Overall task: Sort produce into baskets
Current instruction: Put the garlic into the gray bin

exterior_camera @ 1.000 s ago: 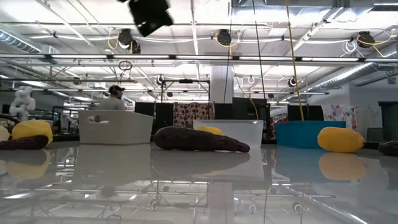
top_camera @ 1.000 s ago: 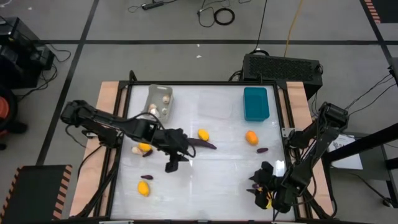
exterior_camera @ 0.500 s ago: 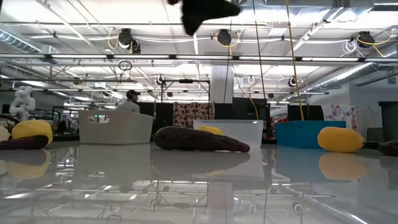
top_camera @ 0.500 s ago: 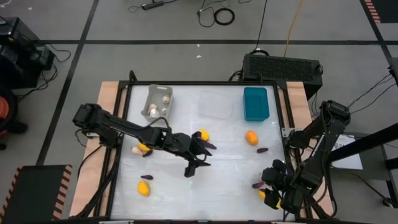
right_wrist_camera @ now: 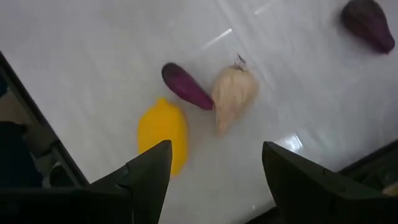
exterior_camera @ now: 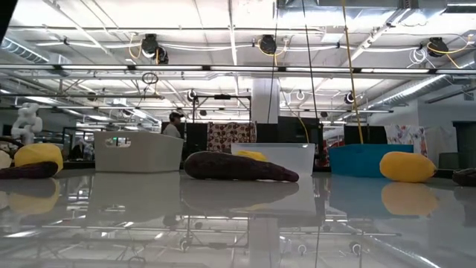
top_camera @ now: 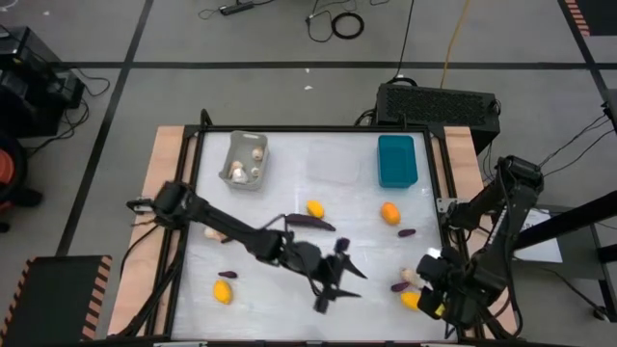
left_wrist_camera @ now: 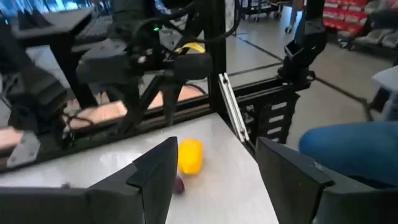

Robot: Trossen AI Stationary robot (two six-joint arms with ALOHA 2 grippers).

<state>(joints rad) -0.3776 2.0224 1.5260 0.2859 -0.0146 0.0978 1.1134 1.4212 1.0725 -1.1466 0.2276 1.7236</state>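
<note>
Left gripper (top_camera: 333,280): fingers (left_wrist_camera: 155,171) spread wide, holding nothing, above the bench (top_camera: 289,255) toward its front edge, near the middle.

Right gripper (top_camera: 439,289): fingers (right_wrist_camera: 146,171) spread wide, empty, over the front right corner, above a yellow fruit (right_wrist_camera: 163,134), a purple piece (right_wrist_camera: 186,87) and a beige bulb (right_wrist_camera: 233,93); the purple piece touches the bulb.

Grey basket (top_camera: 245,159) sits at the rear left and holds beige bulbs. The clear basket (top_camera: 333,164) stands at the rear middle, the teal basket (top_camera: 396,160) at the rear right. Other produce lies scattered across the bench.
</note>
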